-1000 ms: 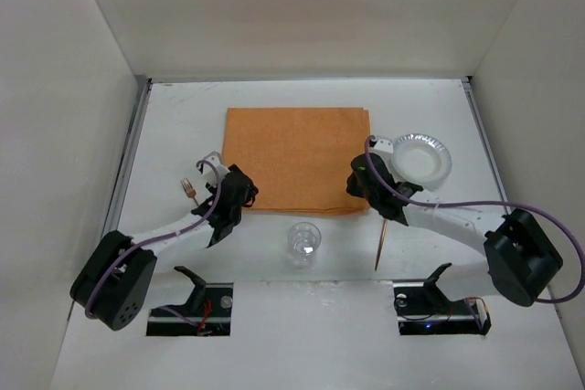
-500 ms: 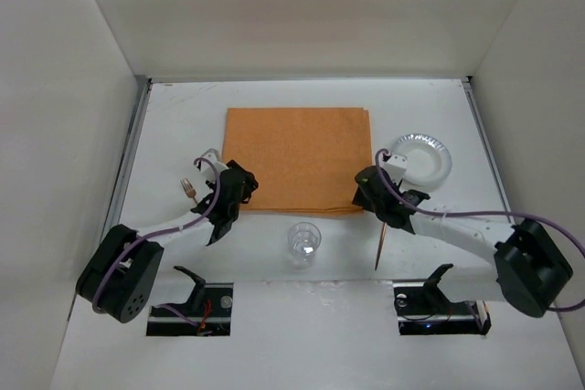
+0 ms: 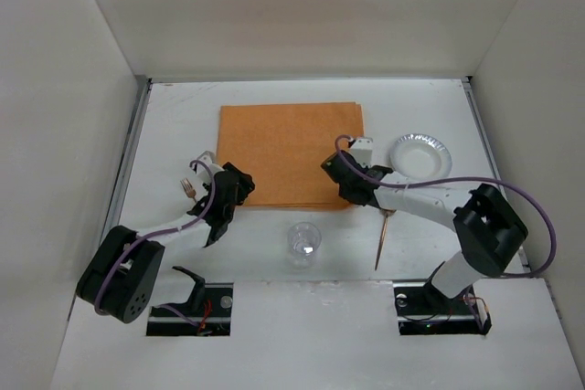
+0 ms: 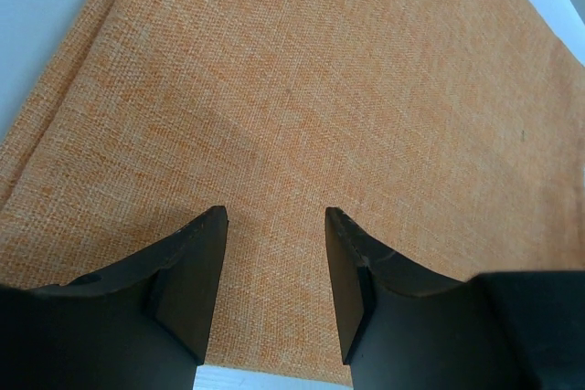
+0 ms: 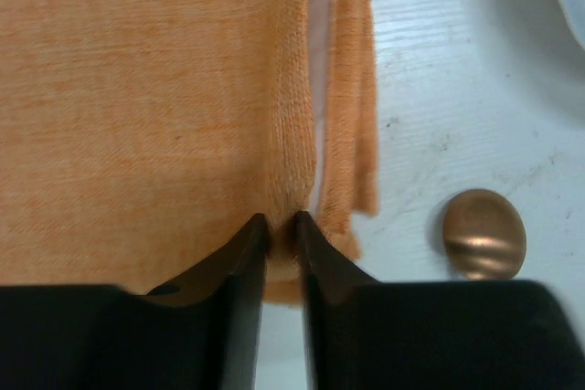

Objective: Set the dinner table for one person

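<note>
The white worktop (image 3: pixel 178 121) is being covered in the middle by an orange mat (image 3: pixel 291 148), with a fork (image 3: pixel 189 189), clear glass (image 3: pixel 303 240), plate (image 3: pixel 420 156) and copper spoon (image 3: pixel 382 239) being seen around it. The mat's near right corner is being pinched into a ridge by the right gripper (image 5: pixel 281 223), jaws nearly together on the cloth, while the left gripper (image 4: pixel 274 226) is being held jaws-apart over the near left edge. The plate is being cut off in the right wrist view.

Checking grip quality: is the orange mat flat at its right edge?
Bunched: right gripper pinches a raised fold of the orange mat.
</note>
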You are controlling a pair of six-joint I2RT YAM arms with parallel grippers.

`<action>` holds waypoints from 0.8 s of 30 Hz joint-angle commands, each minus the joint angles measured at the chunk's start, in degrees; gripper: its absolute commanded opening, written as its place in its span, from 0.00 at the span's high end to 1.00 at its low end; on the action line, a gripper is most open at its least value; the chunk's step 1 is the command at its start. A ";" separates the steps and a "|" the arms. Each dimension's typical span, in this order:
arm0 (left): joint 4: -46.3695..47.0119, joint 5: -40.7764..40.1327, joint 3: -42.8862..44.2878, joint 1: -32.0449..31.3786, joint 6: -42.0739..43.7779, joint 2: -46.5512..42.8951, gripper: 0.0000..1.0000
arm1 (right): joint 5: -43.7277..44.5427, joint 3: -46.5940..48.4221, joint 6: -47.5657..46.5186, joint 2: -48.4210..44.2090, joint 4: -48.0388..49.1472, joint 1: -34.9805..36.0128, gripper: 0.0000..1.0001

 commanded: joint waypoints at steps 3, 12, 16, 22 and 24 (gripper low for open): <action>2.50 1.44 -0.72 1.15 -0.80 -1.61 0.56 | 4.21 4.52 -3.15 -2.95 -8.17 3.56 0.46; 1.80 2.23 -0.90 3.95 -1.32 -1.52 0.56 | -1.65 2.24 -3.06 -3.94 4.64 3.65 0.67; 0.22 1.53 -1.34 5.45 -1.41 -1.78 0.57 | -5.79 -1.35 -1.14 -0.24 14.48 1.38 0.76; -4.00 2.14 1.29 5.72 -2.73 2.60 0.57 | -13.63 -11.37 7.20 0.47 22.42 -5.92 0.83; -4.44 2.14 2.09 5.02 -2.91 4.63 0.57 | -13.63 -14.27 8.97 -0.93 22.59 -6.81 0.87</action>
